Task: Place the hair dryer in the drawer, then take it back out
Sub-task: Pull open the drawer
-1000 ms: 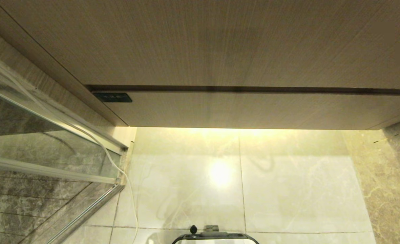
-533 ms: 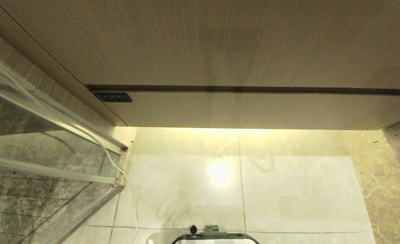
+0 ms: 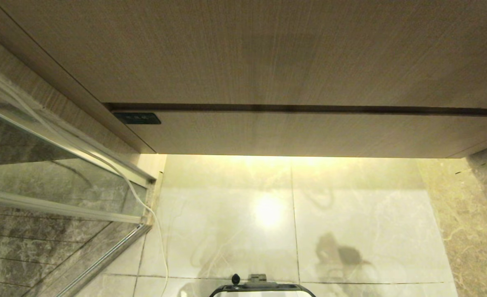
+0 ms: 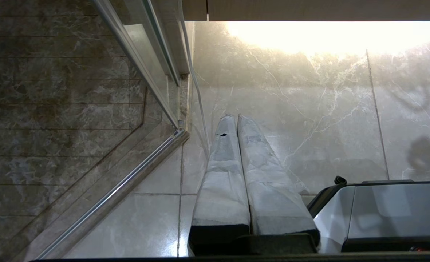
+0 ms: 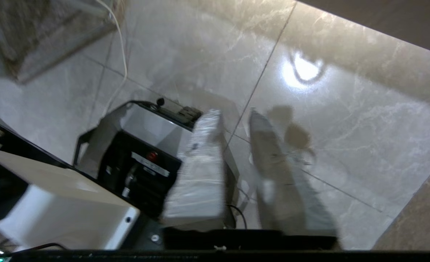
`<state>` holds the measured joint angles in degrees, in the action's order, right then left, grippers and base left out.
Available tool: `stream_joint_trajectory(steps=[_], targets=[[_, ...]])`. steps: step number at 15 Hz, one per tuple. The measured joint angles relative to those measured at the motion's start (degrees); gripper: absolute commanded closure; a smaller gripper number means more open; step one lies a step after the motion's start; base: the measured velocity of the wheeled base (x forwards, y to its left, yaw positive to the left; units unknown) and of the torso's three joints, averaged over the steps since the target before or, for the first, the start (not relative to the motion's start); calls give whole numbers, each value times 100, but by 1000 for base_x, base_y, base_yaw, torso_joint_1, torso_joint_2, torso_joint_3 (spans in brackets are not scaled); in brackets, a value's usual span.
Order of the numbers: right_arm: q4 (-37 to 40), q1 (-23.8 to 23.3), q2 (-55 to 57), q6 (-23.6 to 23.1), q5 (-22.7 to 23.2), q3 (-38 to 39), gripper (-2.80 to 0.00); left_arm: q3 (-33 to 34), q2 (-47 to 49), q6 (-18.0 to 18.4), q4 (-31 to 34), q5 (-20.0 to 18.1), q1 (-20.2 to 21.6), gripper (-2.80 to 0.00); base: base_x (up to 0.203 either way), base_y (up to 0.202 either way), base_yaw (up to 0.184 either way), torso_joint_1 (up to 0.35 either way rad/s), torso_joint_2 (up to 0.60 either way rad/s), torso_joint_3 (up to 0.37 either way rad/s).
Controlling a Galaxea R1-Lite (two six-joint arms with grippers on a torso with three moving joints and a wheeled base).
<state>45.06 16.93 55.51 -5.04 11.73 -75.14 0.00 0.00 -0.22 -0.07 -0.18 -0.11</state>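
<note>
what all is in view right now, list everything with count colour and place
drawer: one, beige wood-grain, shut, below the taller panel
label plate: one, black, left end of the drawer front
upper panel: one, beige wood-grain, above the drawer
floor tiles: pale marble, under the cabinet
glass door: one, metal-framed, left side
cord: one, white, along the door frame to the floor
robot base: one, black and silver, bottom edge
left claw: grey fingers together, over the floor
right claw: grey fingers apart, over the floor

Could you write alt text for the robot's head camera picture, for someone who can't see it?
A closed beige wood-grain drawer with a small black label plate sits above glossy marble floor tiles. A glass shower door and white cord are at left.
</note>
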Motion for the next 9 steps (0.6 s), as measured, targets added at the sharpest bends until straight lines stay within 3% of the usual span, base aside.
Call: stream_joint_trajectory(steps=[6,9], targets=[[-1275,206,848,-2182,-310,1412,-280,0,0,-1,1,-1,1,0,0,0,0,0,0,0],[-2469,209,1073,-3835,-1322,1931,-280,0,0,0,0,0,1,0,0,0,0,0,0,0]])
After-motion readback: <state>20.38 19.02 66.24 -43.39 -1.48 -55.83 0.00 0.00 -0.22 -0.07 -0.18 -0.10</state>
